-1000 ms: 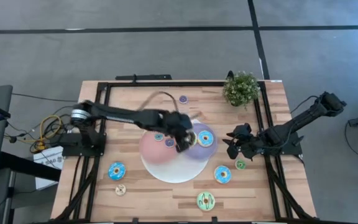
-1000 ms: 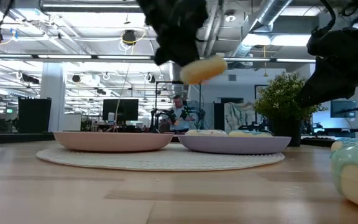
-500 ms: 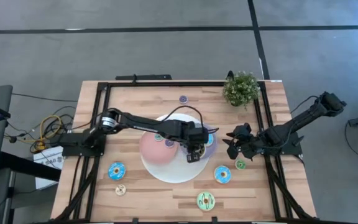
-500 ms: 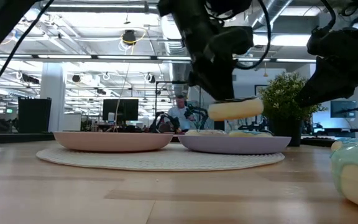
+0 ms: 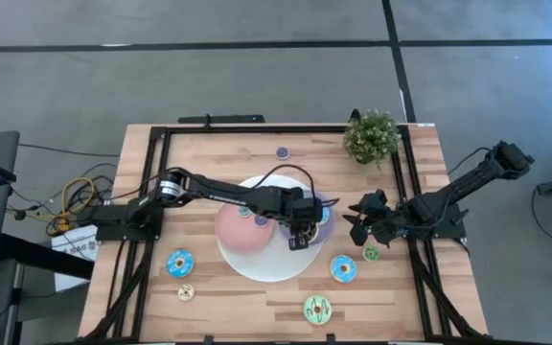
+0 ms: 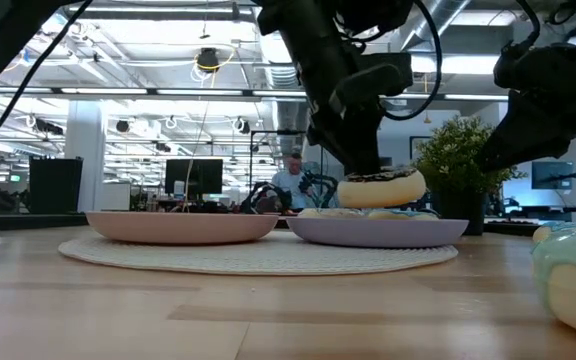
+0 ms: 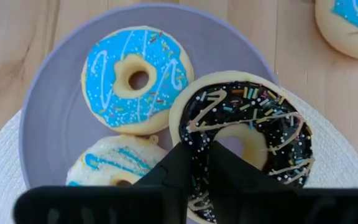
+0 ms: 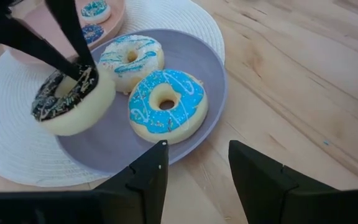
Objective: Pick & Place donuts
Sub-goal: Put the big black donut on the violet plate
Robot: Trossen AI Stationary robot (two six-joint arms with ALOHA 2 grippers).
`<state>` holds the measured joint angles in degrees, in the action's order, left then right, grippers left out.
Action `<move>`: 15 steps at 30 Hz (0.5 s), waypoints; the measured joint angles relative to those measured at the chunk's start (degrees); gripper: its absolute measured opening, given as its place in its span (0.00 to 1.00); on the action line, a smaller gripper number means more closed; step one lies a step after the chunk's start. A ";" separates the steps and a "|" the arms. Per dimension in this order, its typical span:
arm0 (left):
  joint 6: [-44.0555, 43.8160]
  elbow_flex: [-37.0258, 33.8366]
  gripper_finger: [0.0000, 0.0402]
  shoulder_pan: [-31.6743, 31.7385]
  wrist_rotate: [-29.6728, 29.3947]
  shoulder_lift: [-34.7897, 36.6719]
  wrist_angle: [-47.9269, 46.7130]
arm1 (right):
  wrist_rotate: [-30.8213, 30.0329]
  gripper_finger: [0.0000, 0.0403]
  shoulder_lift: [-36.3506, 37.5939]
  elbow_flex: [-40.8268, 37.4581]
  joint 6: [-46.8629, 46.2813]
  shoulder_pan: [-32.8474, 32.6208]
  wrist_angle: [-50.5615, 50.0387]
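My left gripper (image 5: 300, 226) is shut on a dark-brown-iced donut (image 7: 247, 130) with sprinkles, held low over the purple plate (image 7: 42, 106) at that plate's edge beside the white mat. A blue-iced donut (image 7: 135, 78) and a white donut with blue drizzle (image 7: 114, 165) lie flat on this plate. In the low view the held donut (image 6: 380, 187) sits almost level, just over them. My right gripper (image 8: 197, 155) waits open near the table's right edge, pointing at the purple plate. My left gripper pinches the donut's ring (image 7: 197, 155) between its two fingers, one finger (image 7: 232, 168) at the hole and the other outside the rim. The fingers come from above, pointing down. The donut is almost level, close over the plate; whether it touches I cannot tell.
The pink plate (image 5: 238, 226) with small donuts (image 8: 95, 9) shares the round white mat (image 5: 257, 264). Loose donuts lie on the wood: blue (image 5: 180, 262), small tan (image 5: 186, 292), green (image 5: 317, 309), blue (image 5: 343, 269), small green (image 5: 371, 254), small purple (image 5: 282, 152). A potted plant (image 5: 372, 136) stands far right.
My left gripper has carried the dark-brown donut toward the table's right edge and downward, from high above where the two plates meet to low over the purple plate. The donut, tilted before, now hangs nearly level. The gripper has stayed shut on it.
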<state>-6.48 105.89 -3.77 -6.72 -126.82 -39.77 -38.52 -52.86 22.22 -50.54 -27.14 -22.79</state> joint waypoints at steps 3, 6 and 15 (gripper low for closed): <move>-0.02 0.00 0.15 0.00 -0.57 0.00 -0.19 | 0.00 0.40 0.00 0.00 0.00 0.01 0.00; -0.02 0.00 0.22 0.00 -1.14 0.00 -0.20 | 0.00 0.39 0.00 0.00 0.02 0.01 -0.02; -0.22 0.00 0.35 0.00 -1.18 0.00 -0.23 | 0.00 0.39 0.00 0.00 0.02 0.02 -0.03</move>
<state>-6.70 105.89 -3.77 -7.90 -126.82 -40.01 -38.52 -52.86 22.22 -50.52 -27.11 -22.81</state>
